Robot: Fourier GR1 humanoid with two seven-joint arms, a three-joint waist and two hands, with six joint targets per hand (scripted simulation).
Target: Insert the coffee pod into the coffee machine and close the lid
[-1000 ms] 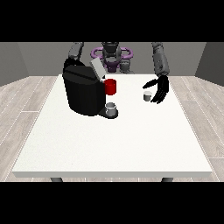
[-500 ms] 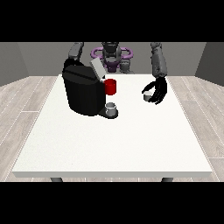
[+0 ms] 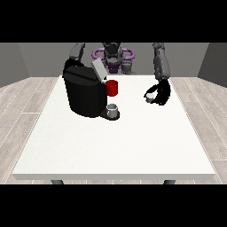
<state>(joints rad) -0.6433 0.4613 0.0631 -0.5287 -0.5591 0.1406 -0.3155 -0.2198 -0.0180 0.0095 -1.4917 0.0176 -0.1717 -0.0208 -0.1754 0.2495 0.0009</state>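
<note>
You see a white desk (image 3: 115, 146) with a black coffee machine (image 3: 84, 91) sitting at about ten o'clock from the desk's middle. Its grey lid (image 3: 98, 70) is tilted up and open at the top. A red part (image 3: 112, 88) juts from the machine's front, and below it a small grey cup (image 3: 112, 108) stands on the machine's base.

At about two o'clock from the desk's middle, the hand at the view's right (image 3: 160, 93) hangs just above the desk, its fingers curled around a small pale thing, the coffee pod (image 3: 150, 96). The pod is well apart from the machine, still outside it.

The hand at the view's left is partly hidden behind the machine; its arm (image 3: 77, 52) and part of the hand show above the machine's top, so you cannot tell how its fingers lie.

No brand, label or writing can be read on the machine, the pod or the desk.
</note>
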